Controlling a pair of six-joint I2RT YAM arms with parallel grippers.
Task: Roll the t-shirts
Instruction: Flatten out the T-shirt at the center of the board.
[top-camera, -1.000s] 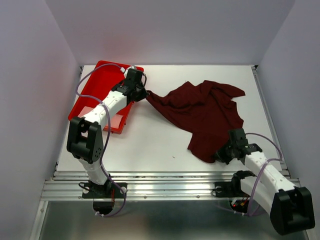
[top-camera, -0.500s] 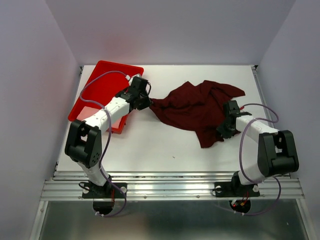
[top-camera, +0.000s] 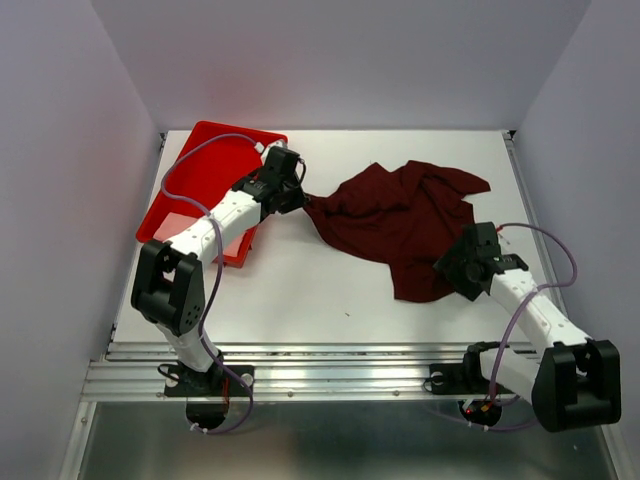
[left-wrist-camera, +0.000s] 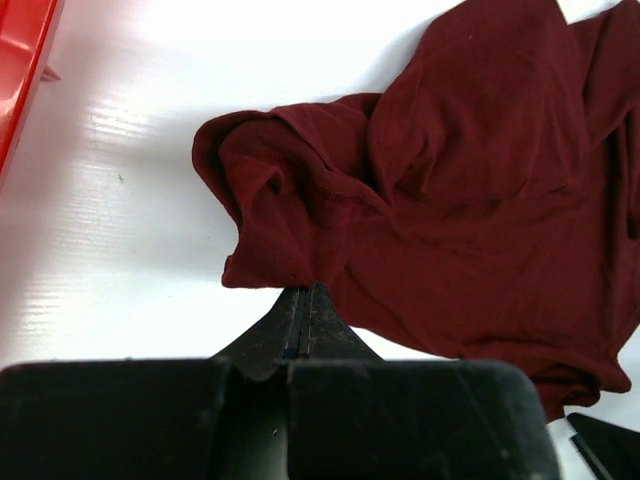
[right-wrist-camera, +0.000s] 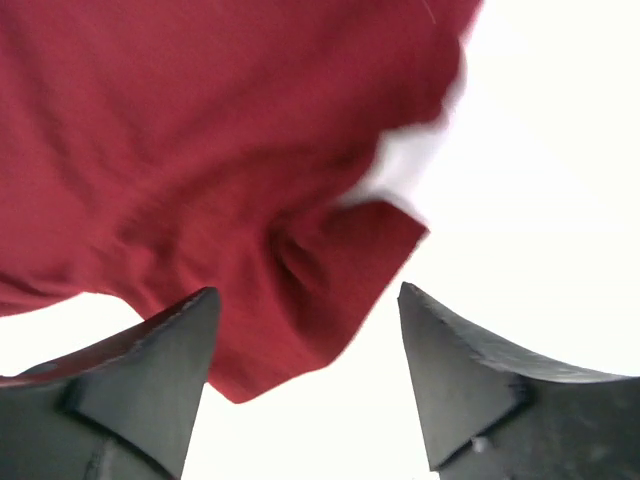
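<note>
Top view, counted: 1 dark red shirt (top-camera: 400, 225). 1 red tray (top-camera: 205, 160). 1 white table (top-camera: 300, 290). 2 robot arms, left arm (top-camera: 225, 210) and right arm (top-camera: 530, 310). 2 grippers, 1 per arm: left gripper (top-camera: 300, 197), right gripper (top-camera: 452, 265) — w/ 2 fingers (right-wrist-camera: 150, 380) each, 4 total. 2 purple cables (top-camera: 162, 185), 1 along each arm. 3 plain walls (top-camera: 330, 60) round the table — left, back, right.

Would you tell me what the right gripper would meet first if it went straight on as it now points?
Probably the t-shirt: a corner of it lies straight ahead of the right gripper and its open jaws, though depth is unclear.
</note>
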